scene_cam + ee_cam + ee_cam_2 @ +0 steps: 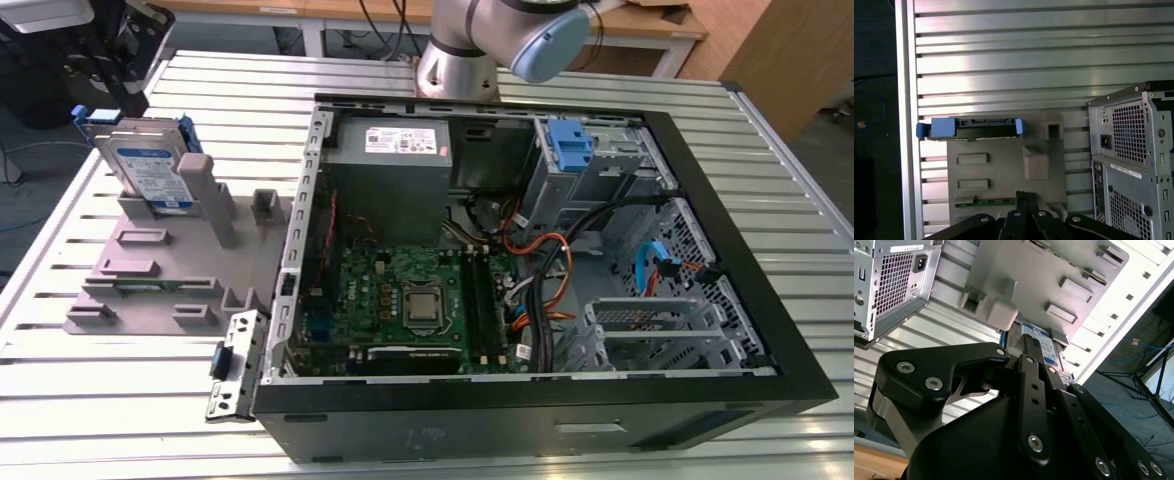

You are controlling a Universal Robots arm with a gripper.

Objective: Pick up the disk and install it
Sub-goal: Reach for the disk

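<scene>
The disk (150, 165) stands on edge in a slot at the far end of a grey fixture (160, 270), on the exterior view's left; it is silver with a white-and-blue label and blue side rails. The first wrist view shows the disk (971, 128) edge-on from above, and the second wrist view shows its label (1040, 342) just past the fingertips. My gripper (1026, 196) (1029, 347) hangs well above the fixture, apart from the disk. Its fingers are shut together with nothing between them.
An open computer case (747, 330) lies on the slatted metal table (107, 420), with a motherboard (407, 300), a grey power-supply box (394, 150), a tall blue clip (571, 145) and loose cables. The arm's base (461, 60) stands behind the case.
</scene>
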